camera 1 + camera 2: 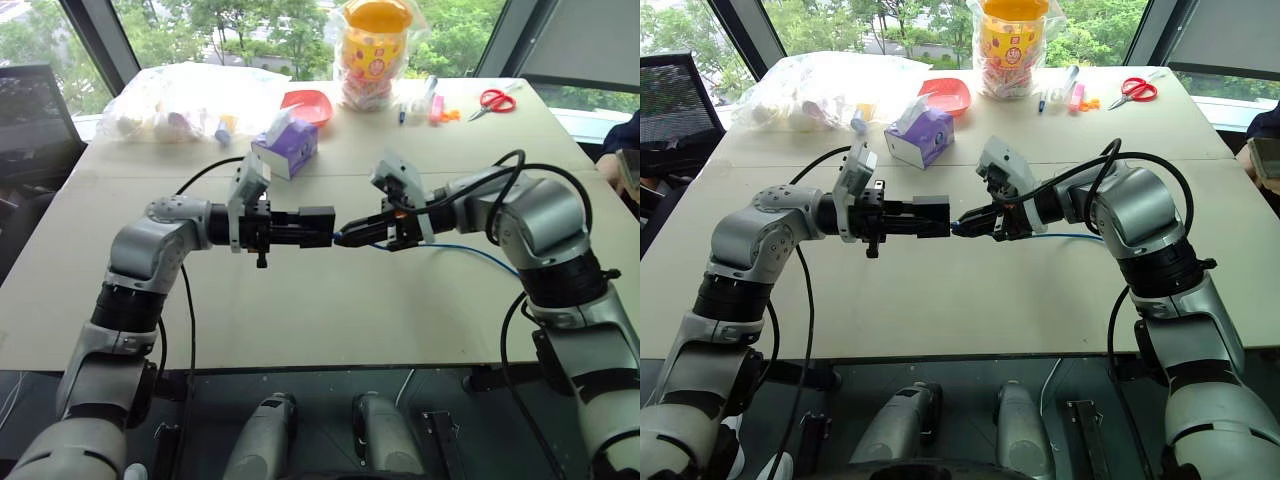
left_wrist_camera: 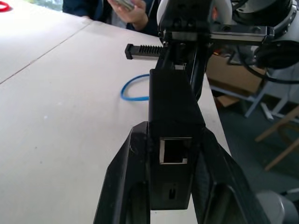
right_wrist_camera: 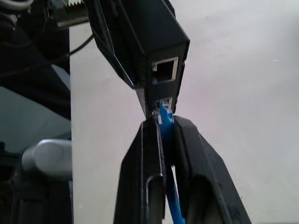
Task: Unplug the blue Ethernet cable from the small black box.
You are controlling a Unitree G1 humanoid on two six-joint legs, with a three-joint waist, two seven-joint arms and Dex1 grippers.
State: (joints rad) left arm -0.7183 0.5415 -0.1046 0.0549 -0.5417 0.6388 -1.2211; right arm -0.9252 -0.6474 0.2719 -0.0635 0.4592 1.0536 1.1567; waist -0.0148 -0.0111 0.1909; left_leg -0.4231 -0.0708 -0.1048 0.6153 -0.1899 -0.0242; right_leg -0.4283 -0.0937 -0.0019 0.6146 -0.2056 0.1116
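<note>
Held level above the table, the small black box sits clamped between the fingers of my left gripper, which is shut on it. My right gripper meets the box end-on from the right and is shut on the blue Ethernet cable just behind its plug. In the right wrist view the plug sits at the lower port of the box, with an empty port above it. From the right gripper the cable trails back over the table in a loop.
At the back of the table stand a purple tissue box, a red bowl, a plastic bag of items, a yellow-lidded jar, pens and red scissors. A person is at the right edge.
</note>
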